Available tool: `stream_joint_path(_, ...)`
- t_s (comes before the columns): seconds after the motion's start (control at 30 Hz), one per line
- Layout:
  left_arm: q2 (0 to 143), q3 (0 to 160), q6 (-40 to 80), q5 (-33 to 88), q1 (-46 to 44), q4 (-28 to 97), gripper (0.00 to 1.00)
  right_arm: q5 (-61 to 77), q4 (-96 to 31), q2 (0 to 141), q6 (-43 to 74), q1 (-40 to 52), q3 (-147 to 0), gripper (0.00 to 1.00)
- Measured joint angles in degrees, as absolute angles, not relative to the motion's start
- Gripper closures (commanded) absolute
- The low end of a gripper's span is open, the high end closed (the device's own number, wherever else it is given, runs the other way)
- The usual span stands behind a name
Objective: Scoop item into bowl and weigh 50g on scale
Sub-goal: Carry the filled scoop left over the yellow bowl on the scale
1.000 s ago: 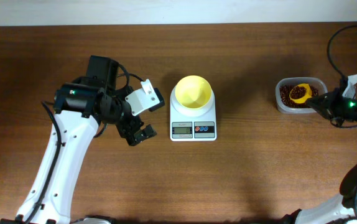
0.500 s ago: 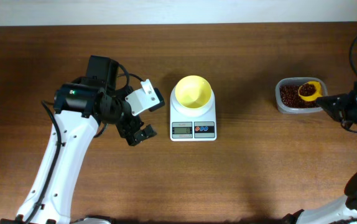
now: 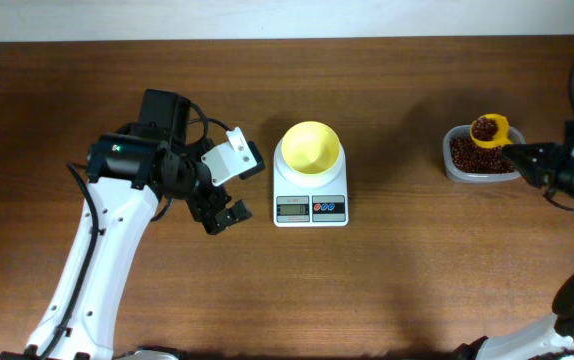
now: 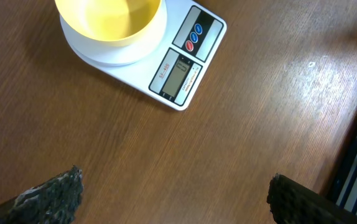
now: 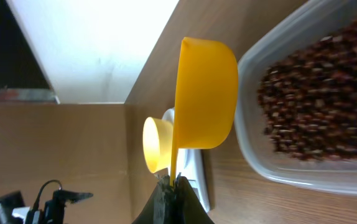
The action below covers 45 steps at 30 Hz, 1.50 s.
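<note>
The pale yellow bowl (image 3: 311, 147) sits empty on the white scale (image 3: 310, 196) at table centre; both also show in the left wrist view, the bowl (image 4: 110, 22) on the scale (image 4: 178, 68). The red-brown beans (image 3: 472, 156) fill a clear tub (image 3: 457, 170) at the right, and show close up in the right wrist view (image 5: 315, 106). My right gripper (image 3: 523, 155) is shut on the handle of a yellow scoop (image 3: 488, 130), which holds beans and is lifted over the tub's far rim. The scoop (image 5: 206, 93) appears side-on in the right wrist view. My left gripper (image 3: 219, 218) is open and empty, left of the scale.
The left arm's white body (image 3: 117, 250) runs from the front left edge up toward the scale. A black cable (image 3: 572, 75) loops above the right arm near the right edge. Bare wood lies in front of the scale.
My right gripper has lifted the scoop out of the beans and raised it, now loaded, toward the tub's far rim. The left arm has not moved.
</note>
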<state>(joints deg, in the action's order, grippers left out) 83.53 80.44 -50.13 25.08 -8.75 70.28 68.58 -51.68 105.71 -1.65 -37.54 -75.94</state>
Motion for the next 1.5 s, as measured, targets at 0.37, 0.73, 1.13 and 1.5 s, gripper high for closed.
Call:
stream_joint_path(0.37,83.5,80.4,-50.1,25.1,-8.8,70.3,0.01,70.4,-51.5,105.7,-1.7,-21.4,-75.9,0.96)
stream_joint_path(0.73,83.5,80.4,-50.1,25.1,-8.8,70.3,0.01,72.7,-47.4,105.7,0.1,-9.7,-75.9,0.96)
stream_joint_path(1.13,83.5,80.4,-50.1,25.1,-8.8,70.3,0.01,72.7,-38.3,105.7,2.8,-1.0,-75.8,0.96)
stream_joint_path(1.5,83.5,80.4,-50.1,25.1,-8.8,70.3,0.01,68.0,-30.5,105.7,2.3,0.1,-75.8,0.96)
